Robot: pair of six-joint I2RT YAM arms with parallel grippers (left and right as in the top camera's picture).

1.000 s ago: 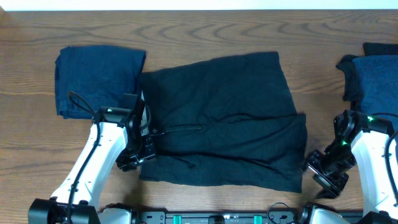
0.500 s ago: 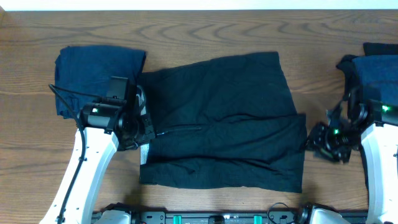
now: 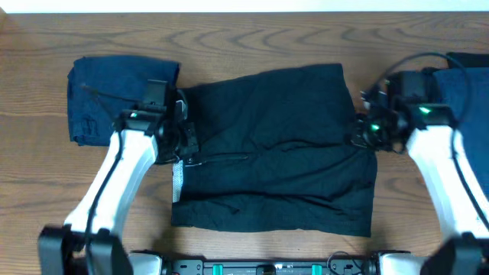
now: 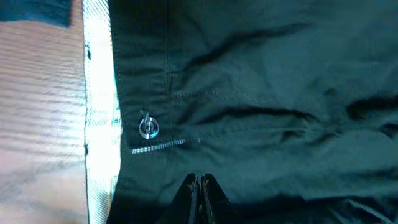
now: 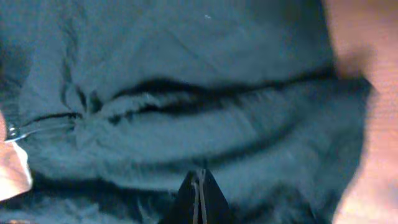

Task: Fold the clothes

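1. The black garment [image 3: 275, 145] lies spread at the centre of the table [image 3: 252, 38], with its pale inner edge [image 4: 99, 93] on the left.
2. The left gripper [image 4: 199, 186] and the right gripper [image 5: 199, 183] sit at opposite side edges, each with its fingers closed tip to tip in the air above the fabric. They do not pinch the cloth.
3. A folded navy garment [image 3: 114, 95] lies at the left, and a second navy garment [image 3: 466, 84] lies at the far right.

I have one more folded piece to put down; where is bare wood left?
Free: the far strip of table beyond the black garment, between the folded navy garment and the navy pile; the near-left corner, left of the left arm. Crowded: the black garment's ends and the right side, under the right arm.
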